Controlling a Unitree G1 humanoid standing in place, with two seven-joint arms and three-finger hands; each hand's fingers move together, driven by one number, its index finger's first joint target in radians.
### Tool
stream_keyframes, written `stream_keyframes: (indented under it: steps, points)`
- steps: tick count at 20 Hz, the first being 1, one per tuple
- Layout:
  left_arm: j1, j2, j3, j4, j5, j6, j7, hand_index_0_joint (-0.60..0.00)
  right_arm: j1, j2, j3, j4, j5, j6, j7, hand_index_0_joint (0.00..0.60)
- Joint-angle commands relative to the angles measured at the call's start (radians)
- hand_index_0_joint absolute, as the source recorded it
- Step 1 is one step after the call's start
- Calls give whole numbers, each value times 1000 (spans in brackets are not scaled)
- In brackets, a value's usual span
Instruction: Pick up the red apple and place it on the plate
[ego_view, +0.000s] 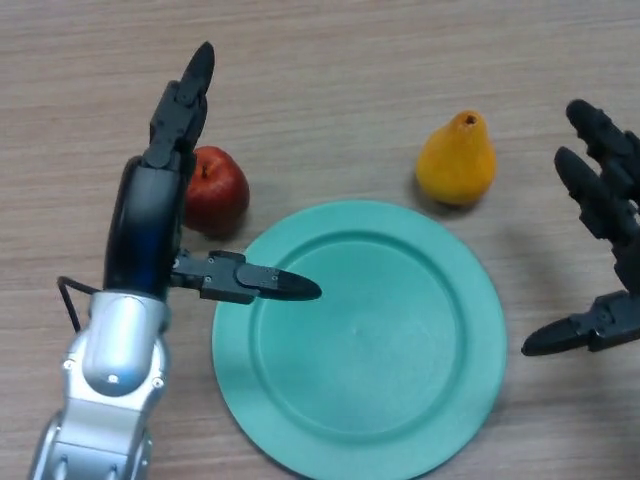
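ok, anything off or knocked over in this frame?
Nothing stands out. The red apple sits upright on the table beside the left hand, which is open. The pear stands upright, the green plate lies flat and bare, and the right hand is open, idle.

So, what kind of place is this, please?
Probably a lab or test bench rather than a kitchen: a bare wood-grain table holds only a green plate, a red apple and a yellow pear, set out for practice.
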Motion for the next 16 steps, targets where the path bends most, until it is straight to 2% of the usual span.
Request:
stream_keyframes:
  steps: [1,3,5,9,11,13,15,16]
  points:
    - [-22,12,-11,-118,37,-126,34,0,-17,-53,-104,-118,78,-119,10,0]
    - [-10,12,-22,-155,54,-96,22,0,-4,-55,-122,-166,75,-84,-9,0]
    - [16,12,-38,-188,96,-80,-6,0,34,-44,-128,-241,63,-47,-18,0]
    - [61,12,-74,-261,93,-36,-6,0,78,-21,-150,-342,63,9,-57,0]
    - [76,12,-63,-299,76,-3,-35,0,72,-18,-149,-365,56,27,-85,0]
    - [83,12,-29,-365,74,68,-101,0,66,-13,-130,-402,36,60,-117,0]
    - [79,12,19,-387,55,92,-149,0,61,-4,-112,-442,28,115,-148,0]
    - [62,13,54,-414,30,147,-174,0,43,-2,-96,-467,30,161,-175,0]
